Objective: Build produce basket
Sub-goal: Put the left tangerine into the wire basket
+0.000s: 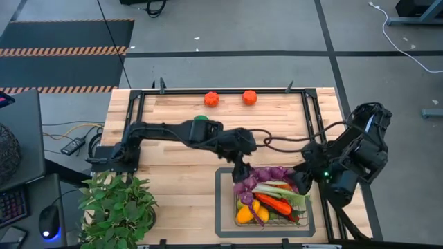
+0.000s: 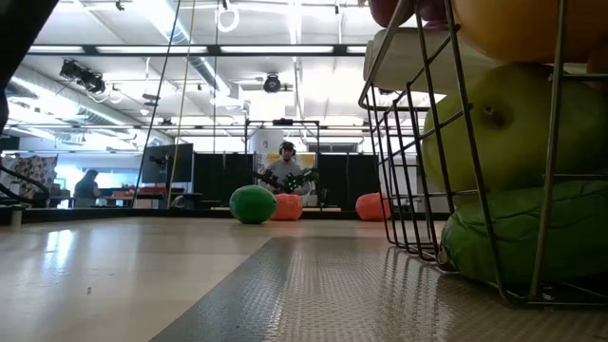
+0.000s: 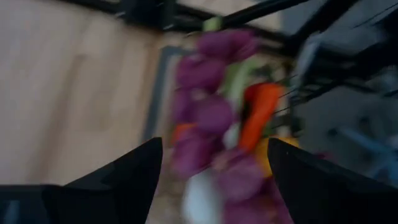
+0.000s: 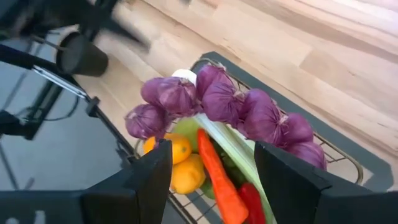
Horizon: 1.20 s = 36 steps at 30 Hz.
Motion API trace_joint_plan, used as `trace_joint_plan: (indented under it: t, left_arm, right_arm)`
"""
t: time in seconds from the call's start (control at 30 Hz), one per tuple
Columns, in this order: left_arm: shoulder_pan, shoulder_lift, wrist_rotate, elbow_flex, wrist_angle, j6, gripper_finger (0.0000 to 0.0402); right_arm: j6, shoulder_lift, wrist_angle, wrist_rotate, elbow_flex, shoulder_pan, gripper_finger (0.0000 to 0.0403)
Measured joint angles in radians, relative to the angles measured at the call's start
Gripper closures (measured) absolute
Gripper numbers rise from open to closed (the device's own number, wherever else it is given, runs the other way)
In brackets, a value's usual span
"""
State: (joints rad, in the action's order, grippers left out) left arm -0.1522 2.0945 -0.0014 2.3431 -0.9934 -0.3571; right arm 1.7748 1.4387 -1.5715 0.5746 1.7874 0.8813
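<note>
Basket: the dark wire-mesh basket (image 1: 225,207) sits on its wide flat frame at the near edge of the table (image 1: 173,131), right of centre, heaped with produce.
Contents: a long string of purple bulbs (image 4: 230,102) lies draped over the top of the pile, trailing along one side and across the far end; under it lie a pale green stalk (image 4: 233,146), an orange carrot (image 4: 217,171), a red pepper (image 4: 252,199) and yellow-orange fruit (image 4: 177,165). The purple string seems to go on last because it lies over everything else.
Left gripper: the left gripper (image 1: 242,171) hangs just above the basket's far left corner, fingers apart with nothing between them; the purple string lies directly below, which suggests it has just been released there.
Right gripper: the right gripper (image 1: 303,181) hovers at the basket's right edge, jaws apart and empty, probably waiting its turn.
Still on the table: two orange-red tomatoes (image 1: 212,99) lie well apart from the basket near the far rail, and a green fruit (image 1: 201,119) shows beside the left arm, so by this judgement the load is not yet complete.
Bystander: a potted plant (image 1: 118,200) stands at the near left corner, clear of the work.
</note>
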Motion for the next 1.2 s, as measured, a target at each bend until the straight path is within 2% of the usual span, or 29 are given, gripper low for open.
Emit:
trace_joint_plan:
  t: [0.1, 0.3, 0.7, 0.83, 1.0, 1.2]
  left_arm:
    - [0.033, -0.013, -0.043, 0.003, -0.091, 0.026, 0.0106]
    - [0.117, -0.024, -0.05, -0.008, -0.268, 0.087, 0.0111]
    - [0.341, -0.028, -0.047, -0.029, -0.308, 0.169, 0.0139]
    - [0.451, -0.027, -0.055, -0.092, -0.35, 0.132, 0.0144]
    - [0.578, -0.026, -0.058, -0.256, -0.38, 0.03, 0.0141]
    - [0.658, -0.026, -0.072, -0.386, -0.295, 0.068, 0.0127]
  right_arm:
    - [-0.017, 0.02, 0.001, -0.027, 0.0, -0.015, 0.017]
    - [0.018, 0.033, 0.0, -0.011, 0.0, -0.009, 0.017]
    - [0.058, 0.033, 0.0, 0.039, 0.0, 0.053, 0.017]
    - [0.045, 0.033, 0.0, 0.075, 0.0, 0.065, 0.017]
    - [-0.003, 0.033, 0.0, 0.121, 0.0, 0.062, 0.017]
    - [-0.051, 0.033, 0.0, 0.142, 0.0, 0.024, 0.017]
